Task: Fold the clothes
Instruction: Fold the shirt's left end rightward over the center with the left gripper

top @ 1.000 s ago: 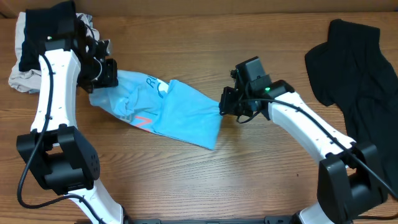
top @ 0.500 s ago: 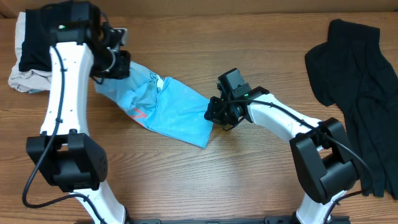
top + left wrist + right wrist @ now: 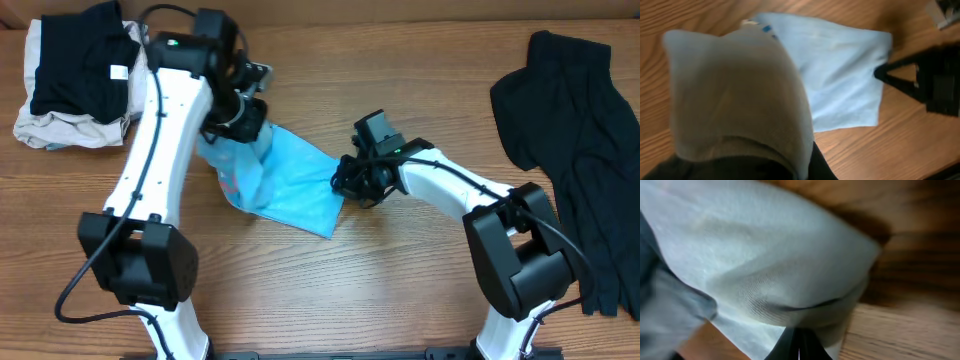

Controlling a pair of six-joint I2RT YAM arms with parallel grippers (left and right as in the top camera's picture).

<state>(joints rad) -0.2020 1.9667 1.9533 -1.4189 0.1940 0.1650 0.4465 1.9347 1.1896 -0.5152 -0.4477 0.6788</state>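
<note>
The light blue T-shirt [image 3: 290,185] lies partly folded at the table's middle, with a bit of red-pink lettering at its left edge. My left gripper [image 3: 243,128] is shut on the shirt's left end and holds it lifted over the rest; in the left wrist view the cloth [image 3: 740,95] drapes over the fingers and hides them. My right gripper [image 3: 348,180] is shut on the shirt's right edge [image 3: 790,280] at table level. A large black garment [image 3: 570,130] lies spread at the right.
A pile of black and beige cloth [image 3: 75,85] sits at the back left corner. The wooden table [image 3: 330,290] shows bare wood in front of the shirt.
My left gripper has carried the shirt's left end up and to the right, over the shirt's middle, so the shirt looks shorter. My right gripper moved slightly left and down toward the table.
</note>
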